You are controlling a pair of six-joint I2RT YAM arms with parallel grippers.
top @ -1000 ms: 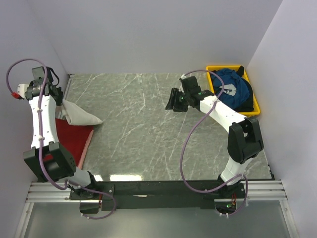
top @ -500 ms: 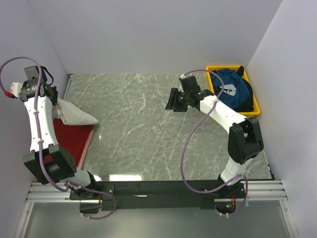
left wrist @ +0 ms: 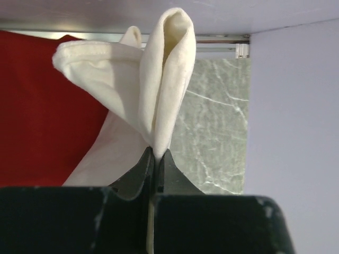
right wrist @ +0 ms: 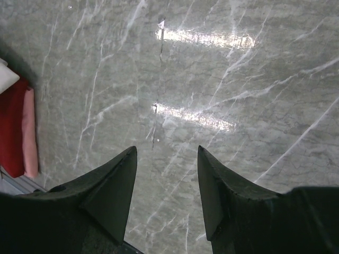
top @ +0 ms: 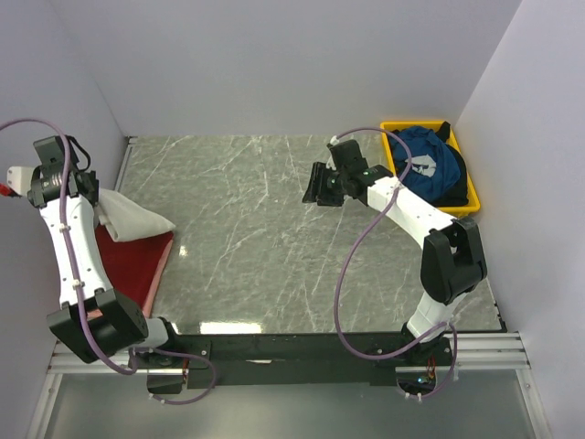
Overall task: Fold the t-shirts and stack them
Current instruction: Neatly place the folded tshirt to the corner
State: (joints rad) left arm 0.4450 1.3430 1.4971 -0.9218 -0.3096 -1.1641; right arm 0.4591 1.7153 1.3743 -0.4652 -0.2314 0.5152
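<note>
The cream-white t-shirt (top: 135, 218) hangs bunched from my left gripper (top: 95, 196), which is shut on a fold of it (left wrist: 161, 79) at the table's far left; in the left wrist view the left gripper (left wrist: 157, 153) pinches the cloth between its tips. The cloth's lower end rests on the folded dark red t-shirt (top: 128, 263), which lies flat by the left wall. The blue t-shirt with a white print (top: 425, 163) lies heaped in the yellow tray (top: 468, 207) at the back right. My right gripper (top: 316, 187) hovers open over bare table, nothing between its fingers (right wrist: 117, 180).
White walls close in on the left, back and right. The marble tabletop (top: 256, 229) spreads between the two arms. The right wrist view shows the red t-shirt (right wrist: 11, 127) far off at its left edge.
My left arm has swung left and nearer, pulling the cream-white t-shirt leftward over the red one. The right gripper has barely moved.
</note>
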